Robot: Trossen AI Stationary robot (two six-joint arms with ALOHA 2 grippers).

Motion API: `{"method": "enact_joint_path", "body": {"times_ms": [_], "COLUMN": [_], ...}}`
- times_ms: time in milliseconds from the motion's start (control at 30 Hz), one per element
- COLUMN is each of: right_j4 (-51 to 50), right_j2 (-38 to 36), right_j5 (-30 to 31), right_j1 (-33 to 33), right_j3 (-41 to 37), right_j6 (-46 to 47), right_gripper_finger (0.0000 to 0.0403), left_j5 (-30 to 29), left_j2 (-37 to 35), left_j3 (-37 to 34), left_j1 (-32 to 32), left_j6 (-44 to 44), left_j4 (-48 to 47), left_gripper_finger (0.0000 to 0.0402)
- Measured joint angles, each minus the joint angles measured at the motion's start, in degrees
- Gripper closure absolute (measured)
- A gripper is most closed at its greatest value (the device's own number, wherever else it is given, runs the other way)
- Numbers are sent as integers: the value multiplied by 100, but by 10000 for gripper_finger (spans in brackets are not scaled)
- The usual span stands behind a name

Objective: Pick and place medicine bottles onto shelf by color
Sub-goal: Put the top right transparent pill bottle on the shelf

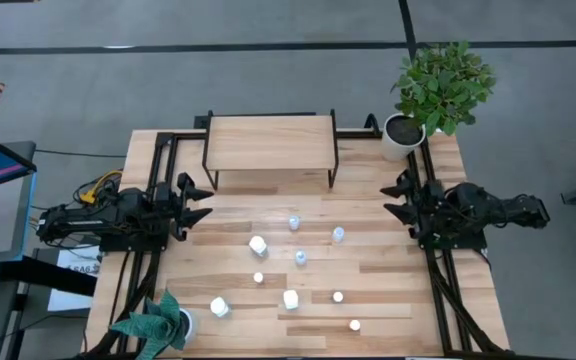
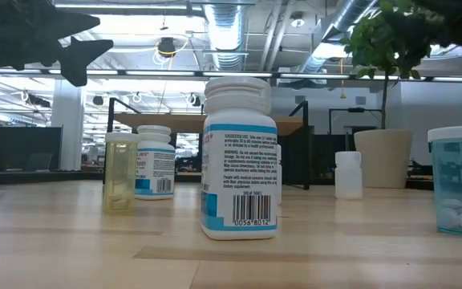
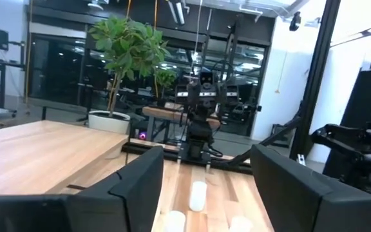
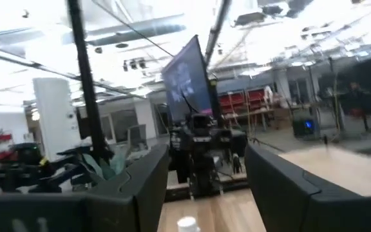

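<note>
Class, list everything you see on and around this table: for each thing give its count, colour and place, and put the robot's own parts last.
medicine bottles: nine, white, pale blue and tiny ones, scattered on the table's middle and front
shelf: one, light wood on black legs, at the table's back, bare
table: one, light wood
plant in white pot: one, green, back right corner
small plant: one, dark green, front left corner
left tool: one, black, open, left edge
right tool: one, black, open, right edge
</note>
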Motion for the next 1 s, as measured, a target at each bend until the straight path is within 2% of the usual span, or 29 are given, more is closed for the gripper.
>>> {"method": "enact_joint_path", "body": {"times_ms": [167, 333, 400, 533, 667, 800, 1000], "right_j4": [-599, -1388, -1970, -3471, -4737, -5460, -5300], "right_j2": [803, 2062, 2546, 3462, 4424, 5256, 6241], "right_j5": [-15, -2, 184, 620, 583, 207, -817], "right_j1": [213, 346, 312, 98, -224, -474, -556], "right_j3": [819, 1832, 2278, 3116, 3710, 4020, 4055], "right_j6": [-428, -898, -995, -763, -107, 207, -242], "right_gripper_finger": [185, 180, 176, 169, 168, 168, 168], "left_j5": [-210, -426, -533, -816, -939, -958, -957], "left_j2": [0, 0, 0, 0, 0, 0, 0], "left_j3": [0, 0, 0, 0, 0, 0, 0], "left_j1": [0, 0, 0, 0, 1, 2, 1], "left_j6": [-10, -11, -8, 258, 605, 684, 698], "left_j4": [1, -4, -16, -2, 0, 0, -20], "left_gripper_finger": [184, 184, 184, 184, 184, 184, 184]}}
